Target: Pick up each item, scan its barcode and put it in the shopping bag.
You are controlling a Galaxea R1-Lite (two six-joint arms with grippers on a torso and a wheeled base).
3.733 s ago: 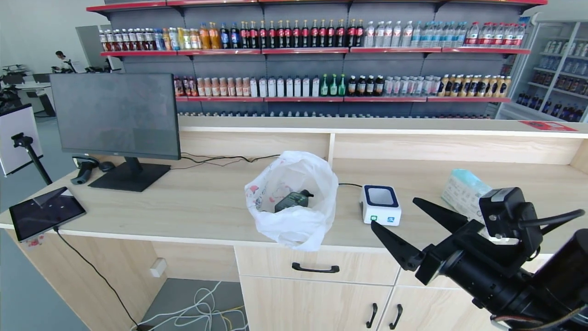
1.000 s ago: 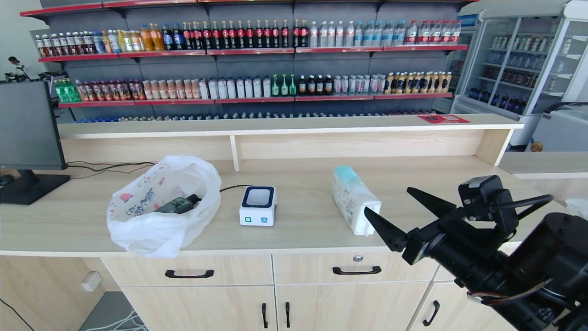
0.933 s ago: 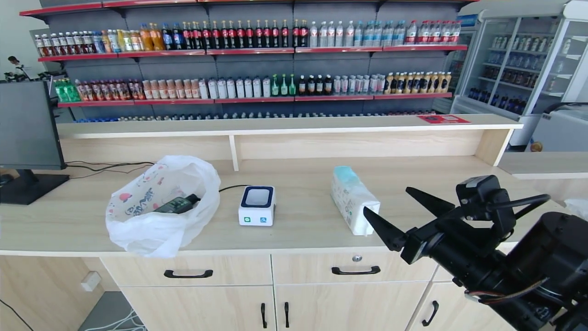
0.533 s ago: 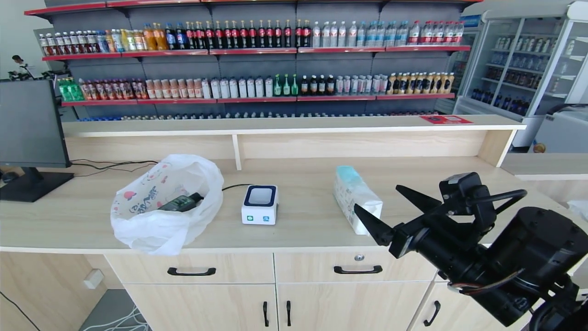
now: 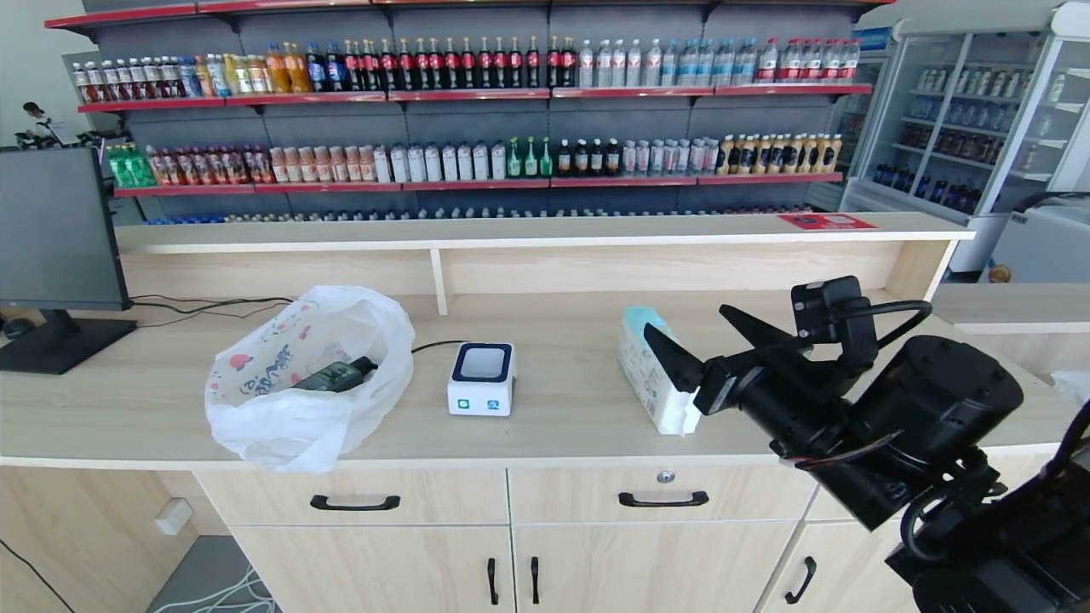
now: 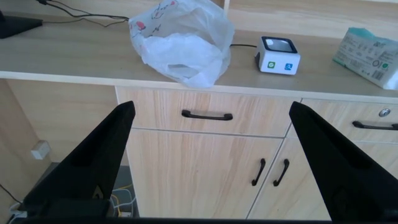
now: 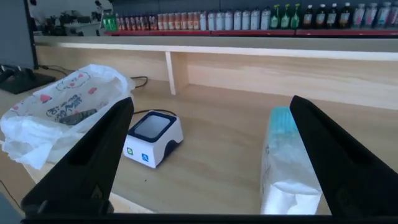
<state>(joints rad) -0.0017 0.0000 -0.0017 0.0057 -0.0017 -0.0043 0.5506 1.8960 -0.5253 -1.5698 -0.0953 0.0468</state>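
Observation:
A white plastic shopping bag (image 5: pixel 311 375) lies open on the wooden counter (image 5: pixel 562 426) with a dark item (image 5: pixel 334 375) inside. A white scanner box (image 5: pixel 481 379) stands to its right, and beyond that lies a white and teal tissue pack (image 5: pixel 656 366). My right gripper (image 5: pixel 683 317) is open, hovering just right of the pack and a little above it, fingers pointing at it. In the right wrist view the pack (image 7: pixel 289 162) and scanner (image 7: pixel 152 138) lie ahead of the right gripper (image 7: pixel 211 99). My left gripper (image 6: pixel 211 109) is open, low in front of the drawers, facing the bag (image 6: pixel 180 43).
A monitor (image 5: pixel 51 230) stands at the counter's far left with cables behind the bag. A raised ledge (image 5: pixel 545 230) with a divider backs the counter. Bottle shelves (image 5: pixel 477 68) and a glass fridge (image 5: pixel 962 128) are behind. Drawer handles (image 5: pixel 662 500) sit below the counter edge.
The head camera turned right early on, shifting the whole picture. In the last second my open right gripper rose and moved forward-left up to the tissue pack.

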